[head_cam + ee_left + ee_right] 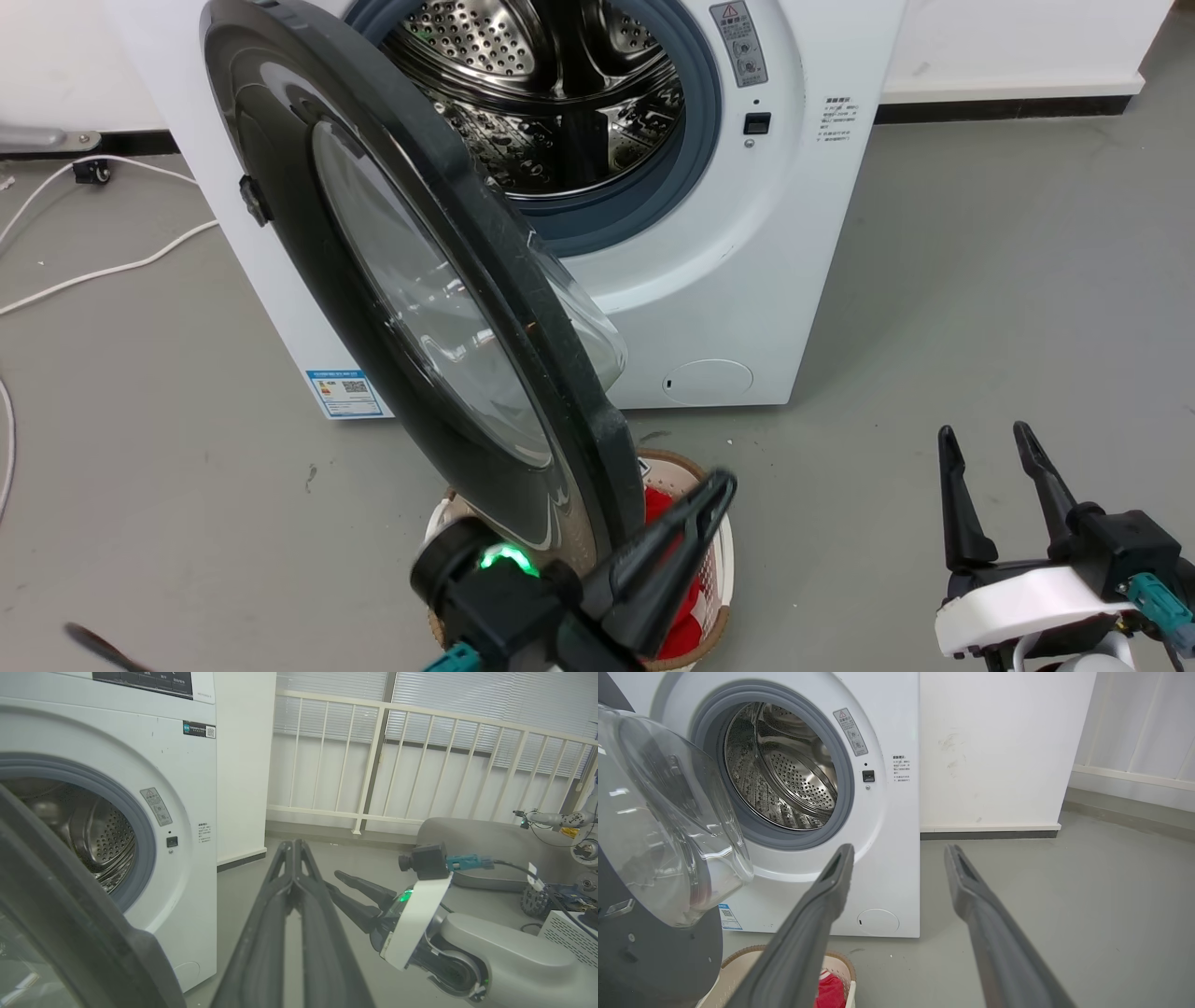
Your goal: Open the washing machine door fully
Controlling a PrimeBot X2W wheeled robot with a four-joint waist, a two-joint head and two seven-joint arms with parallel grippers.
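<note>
L end effector (293, 843): closed | R end effector (985, 434): spread, ptg level

The washing machine door (411, 308) has a glossy black ring, plastic by the look, dusty and finely scratched along its rim, around a clear, smooth glass bowl (668, 826). The washing machine (747, 280) has a smooth white painted shell, lightly scuffed. Its drum (551, 103) is bright perforated steel, ringed by a matt grey rubber seal (700, 140). A blue-edged paper sticker (344, 392) lies flat low on the front. The long fingers of the left tool (292, 847) and right tool (985, 434) look like matt dark plastic. The basket (721, 569) is pale latticed plastic with a woven-looking rim, holding red cloth (658, 509). The floor (980, 327) is matt grey, smooth and faintly marked.
</note>
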